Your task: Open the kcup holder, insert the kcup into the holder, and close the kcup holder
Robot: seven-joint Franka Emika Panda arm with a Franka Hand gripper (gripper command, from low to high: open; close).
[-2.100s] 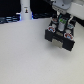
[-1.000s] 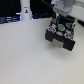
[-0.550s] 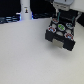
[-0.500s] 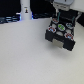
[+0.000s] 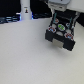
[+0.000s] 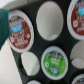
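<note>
The kcup holder [image 5: 60, 33] is a black boxy unit at the exterior view's right, with pale marks on its front panels. My arm comes down from above it, and my gripper [image 5: 60, 15] sits at its top edge; its fingers are too blurred to read. The wrist view looks closely at the holder's black tray [image 6: 37, 46] of round slots. Some slots hold pods with red lids [image 6: 19, 30] or a green lid [image 6: 54, 60], and others are empty [image 6: 50, 17]. A dark teal shape [image 6: 2, 27] at the frame's edge is my gripper's finger pad.
A white robot column [image 5: 25, 9] stands at the back, toward the exterior view's left. The pale table [image 5: 25, 55] stretches in front of and beside the holder. Dark equipment lines the back edge.
The arm has shifted slightly over the holder's top. The holder and the white column have not visibly moved.
</note>
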